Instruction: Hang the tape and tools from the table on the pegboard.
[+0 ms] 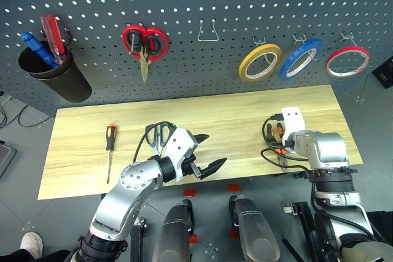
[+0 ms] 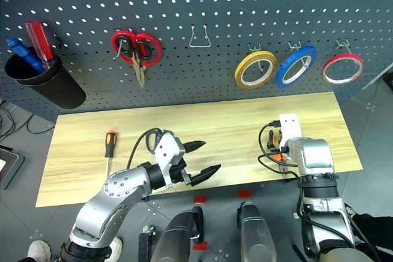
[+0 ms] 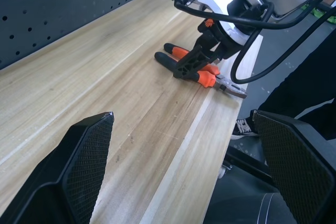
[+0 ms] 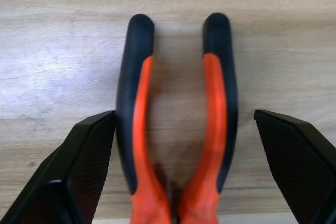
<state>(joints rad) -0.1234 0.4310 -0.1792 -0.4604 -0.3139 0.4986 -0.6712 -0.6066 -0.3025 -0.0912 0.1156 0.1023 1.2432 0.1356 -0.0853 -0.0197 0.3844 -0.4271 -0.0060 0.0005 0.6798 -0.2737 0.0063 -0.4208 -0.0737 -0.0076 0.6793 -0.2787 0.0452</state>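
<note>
Pliers (image 4: 176,124) flat between spread right gripper (image 4: 184,171) fingers.

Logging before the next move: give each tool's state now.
Left tool: open, holding nothing.
Right tool: open, straddling the pliers on the table, not gripping.

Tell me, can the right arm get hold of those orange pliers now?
Probably yes: the right gripper hangs open right over the pliers, one finger on each side of the handles, nothing between.
</note>
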